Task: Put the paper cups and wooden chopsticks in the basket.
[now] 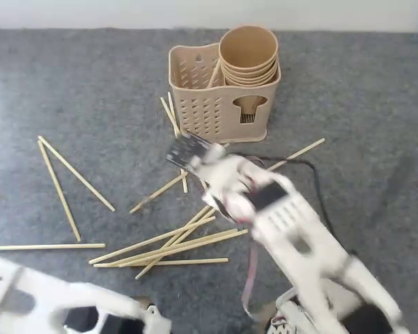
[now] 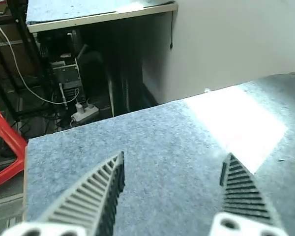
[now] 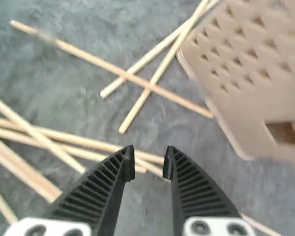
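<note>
The beige basket [image 1: 209, 111] stands at the far side of the grey table [image 1: 70, 83]. A stack of paper cups [image 1: 249, 50] is already nested in one compartment, and a single chopstick [image 1: 213, 73] leans inside the other.

Plenty of wood is left on the table. A loose bundle of chopsticks [image 1: 171, 245] lies fanned out in the middle foreground, and a pair [image 1: 75, 174] is splayed off to one side. One stick [image 1: 45, 246] lies flat near the table edge, and two more [image 1: 170, 115] rest against the basket's wall.

The right gripper [image 1: 188, 152] sits low, just in front of the basket. In the right wrist view, the right gripper [image 3: 148, 162] has its fingers parted only slightly. Nothing is between them, and crossed sticks lie on the table below with the basket [image 3: 250, 73] close by.

The left gripper [image 2: 176, 160] is spread wide and empty over bare table. The left arm [image 1: 56, 299] is raised at the near edge, well apart from the basket.
</note>
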You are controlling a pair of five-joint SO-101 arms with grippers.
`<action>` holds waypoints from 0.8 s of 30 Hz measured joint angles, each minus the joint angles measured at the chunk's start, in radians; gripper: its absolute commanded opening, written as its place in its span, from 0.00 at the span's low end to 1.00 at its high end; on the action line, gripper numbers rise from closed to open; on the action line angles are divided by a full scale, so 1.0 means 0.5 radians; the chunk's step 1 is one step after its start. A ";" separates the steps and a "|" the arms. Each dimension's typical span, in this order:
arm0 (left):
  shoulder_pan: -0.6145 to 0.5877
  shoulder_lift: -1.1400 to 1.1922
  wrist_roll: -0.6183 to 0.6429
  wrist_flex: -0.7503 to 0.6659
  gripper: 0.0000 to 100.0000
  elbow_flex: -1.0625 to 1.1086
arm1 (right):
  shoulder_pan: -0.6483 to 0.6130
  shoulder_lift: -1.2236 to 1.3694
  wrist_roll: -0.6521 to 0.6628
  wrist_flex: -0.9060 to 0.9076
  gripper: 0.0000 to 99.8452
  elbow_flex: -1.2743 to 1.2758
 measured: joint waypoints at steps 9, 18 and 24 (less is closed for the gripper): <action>-0.206 0.939 0.000 -0.021 0.30 -0.651 | -0.178 1.255 0.288 0.126 0.12 -1.080; -0.377 1.372 0.000 -0.021 0.30 -1.000 | -0.362 2.265 0.678 0.810 0.12 -2.348; -0.390 1.467 0.000 -0.089 0.30 -1.016 | -0.365 2.765 0.749 1.227 0.12 -3.118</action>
